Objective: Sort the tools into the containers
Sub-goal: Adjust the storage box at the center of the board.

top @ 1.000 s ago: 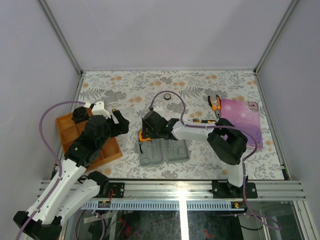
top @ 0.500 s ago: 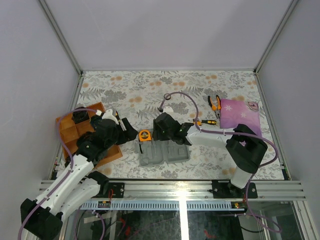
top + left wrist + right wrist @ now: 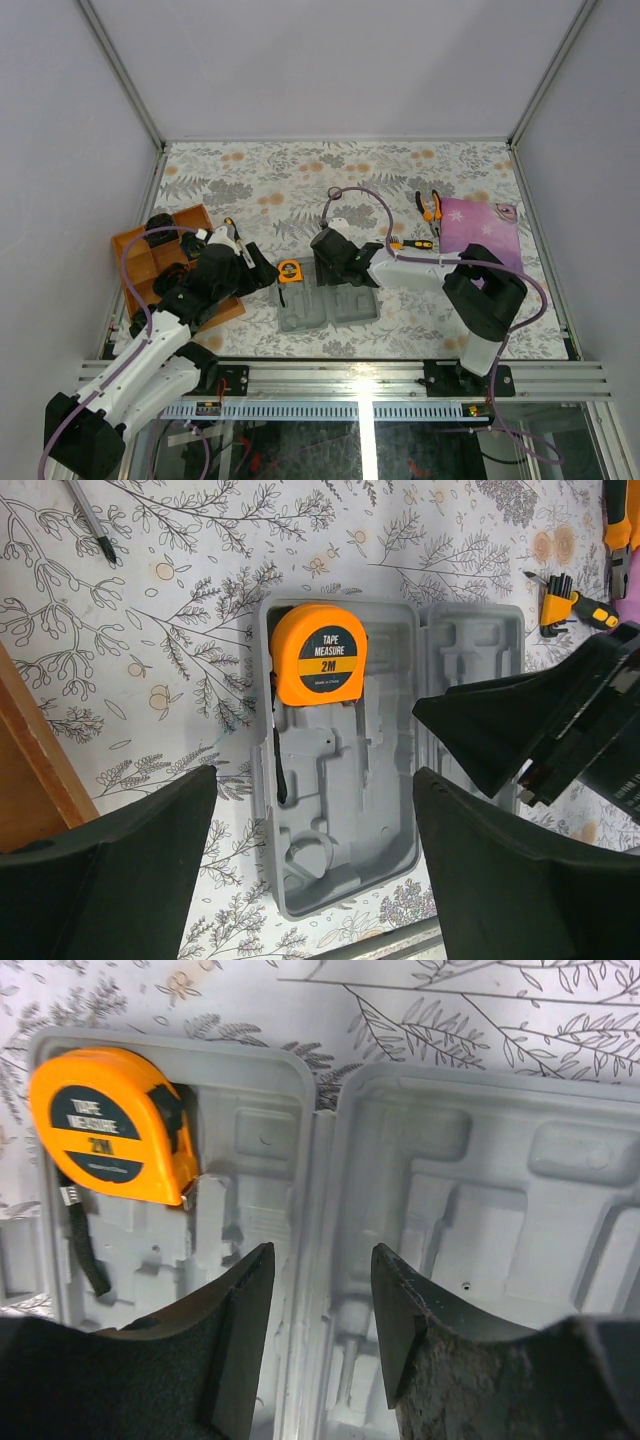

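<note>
One tool is home: the tape measure (image 3: pixel 318 660) sits in the far corner of the grey case's (image 3: pixel 340 850) left half. The left end effector (image 3: pixel 312 775) hovers above it, spread wide. The right end effector (image 3: pixel 322 1255) is partly open, and both are empty. The pliers (image 3: pixel 429 206), bit set (image 3: pixel 397 243) and tape ring (image 3: pixel 335 193) lie out on the counter (image 3: pixel 250 180) — I judge most of the sorting remains.

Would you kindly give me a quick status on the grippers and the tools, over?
Left gripper open, empty. Right gripper open, empty, above the flat grey plastic tool case. Round orange tape measure lies in its left half. Right half bare.
</note>
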Tool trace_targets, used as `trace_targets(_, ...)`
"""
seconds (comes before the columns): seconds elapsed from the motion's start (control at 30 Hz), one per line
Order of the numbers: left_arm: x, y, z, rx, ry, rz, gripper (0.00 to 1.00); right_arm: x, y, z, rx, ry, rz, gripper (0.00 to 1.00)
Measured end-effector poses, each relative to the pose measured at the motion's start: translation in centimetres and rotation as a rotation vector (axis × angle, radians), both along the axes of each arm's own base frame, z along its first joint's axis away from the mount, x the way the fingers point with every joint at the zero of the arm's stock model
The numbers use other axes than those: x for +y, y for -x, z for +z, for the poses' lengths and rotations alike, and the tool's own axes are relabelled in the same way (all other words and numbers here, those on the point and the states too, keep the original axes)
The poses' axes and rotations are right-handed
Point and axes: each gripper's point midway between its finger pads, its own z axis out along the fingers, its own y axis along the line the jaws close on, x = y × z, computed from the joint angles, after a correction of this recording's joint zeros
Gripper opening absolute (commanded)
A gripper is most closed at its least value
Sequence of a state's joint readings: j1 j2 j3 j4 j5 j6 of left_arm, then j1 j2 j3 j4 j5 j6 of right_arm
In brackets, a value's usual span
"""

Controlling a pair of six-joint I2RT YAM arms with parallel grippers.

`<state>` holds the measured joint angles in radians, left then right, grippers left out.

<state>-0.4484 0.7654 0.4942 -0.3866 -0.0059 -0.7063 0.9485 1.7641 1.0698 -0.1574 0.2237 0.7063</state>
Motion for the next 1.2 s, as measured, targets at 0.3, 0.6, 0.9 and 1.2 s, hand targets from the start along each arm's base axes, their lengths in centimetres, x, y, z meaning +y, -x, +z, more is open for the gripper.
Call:
trace_targets(0.3, 0.0, 0.0, -0.2, 0.002, 0.005, 0.003, 0.77, -0.5, 0.3, -1.2, 0.023, 0.043, 0.002, 0.4)
trace_targets(0.6, -0.6, 0.3, -1.1, 0.032, 0.019, -0.019, 0.75, -1.9, 1.0, -1.5, 0.009, 0.057, 0.013, 0.33)
trace_targets(0.9, -1.4, 0.4, -1.7, 0.058, 0.038, -0.055, 0.73, -4.6, 2.5, -1.5, -0.019, 0.104, 0.075, 0.31)
trace_targets(1.2, -2.0, 0.5, -2.1, 0.055, 0.062, -0.079, 0.71, -5.4, 3.4, -0.8, -0.021, 0.115, 0.139, 0.49)
